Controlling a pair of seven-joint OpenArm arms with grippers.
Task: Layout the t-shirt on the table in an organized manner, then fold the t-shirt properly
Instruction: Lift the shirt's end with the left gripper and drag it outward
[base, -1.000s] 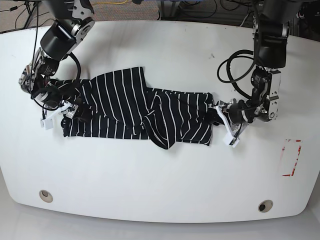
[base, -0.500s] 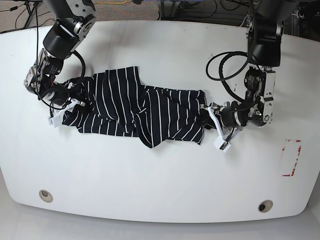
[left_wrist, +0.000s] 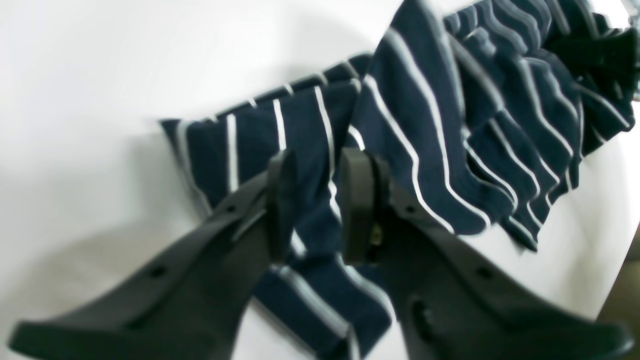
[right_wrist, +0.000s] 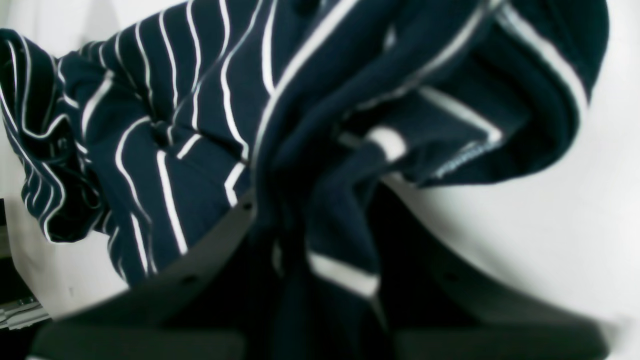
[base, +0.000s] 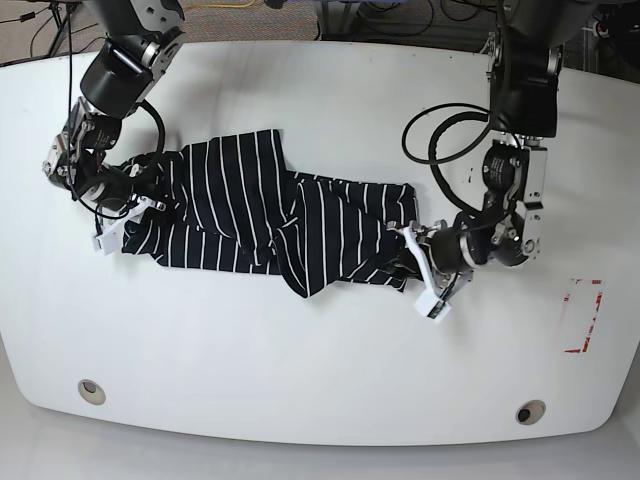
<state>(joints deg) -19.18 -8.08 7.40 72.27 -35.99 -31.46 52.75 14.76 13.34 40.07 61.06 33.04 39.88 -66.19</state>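
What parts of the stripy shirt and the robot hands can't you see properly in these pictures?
- Right wrist view: right gripper fingertips, buried under t-shirt folds.
- Left wrist view: left gripper fingertips blurred; far shirt end cut off.
- Base view: neckline and sleeves, lost in bunched fabric on the table.

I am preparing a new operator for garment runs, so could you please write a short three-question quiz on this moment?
1. True or false: the t-shirt lies flat and fully spread on the table.
2. Which holds cloth? A) only the right gripper B) only the left gripper C) both D) neither
3. Fill in: seen from the base camera, the red-and-white sticker sits beside the ___ gripper.

Key
1. False: it is bunched, with folds overlapping near its middle.
2. A: striped fabric runs between the jaws only in the right wrist view.
3. Left.
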